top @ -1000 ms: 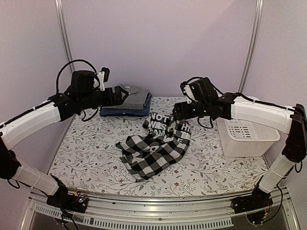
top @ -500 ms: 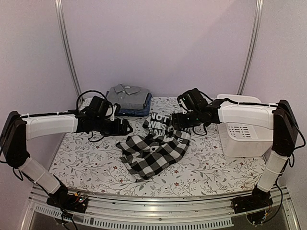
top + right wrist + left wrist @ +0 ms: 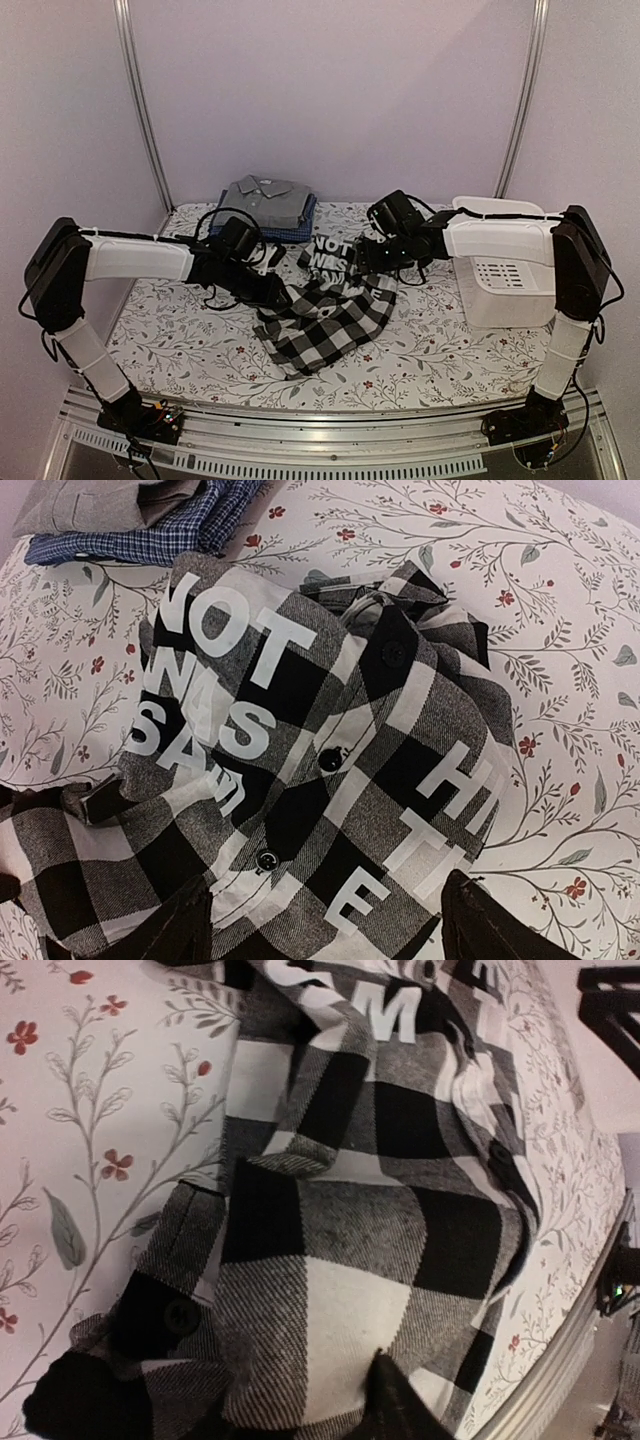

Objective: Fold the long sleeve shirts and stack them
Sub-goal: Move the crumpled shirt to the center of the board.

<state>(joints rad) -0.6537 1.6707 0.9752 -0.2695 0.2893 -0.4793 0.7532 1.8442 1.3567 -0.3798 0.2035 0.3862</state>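
Checked shirt (image 3: 335, 320) crumpled, white lettering reading "NOT", right hand (image 3: 335, 915) spread empty above, left hand (image 3: 230, 1408) grip unclear

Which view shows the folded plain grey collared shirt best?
Top external: the whole grey shirt, collar included, lies on the folded blue patterned shirt. Right wrist catches only its edge; left wrist misses it.

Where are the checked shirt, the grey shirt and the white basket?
checked shirt (image 3: 325, 322), top view, its checked middle
grey shirt (image 3: 270, 203), top view, just below its collar
white basket (image 3: 500, 306), top view, its near wall
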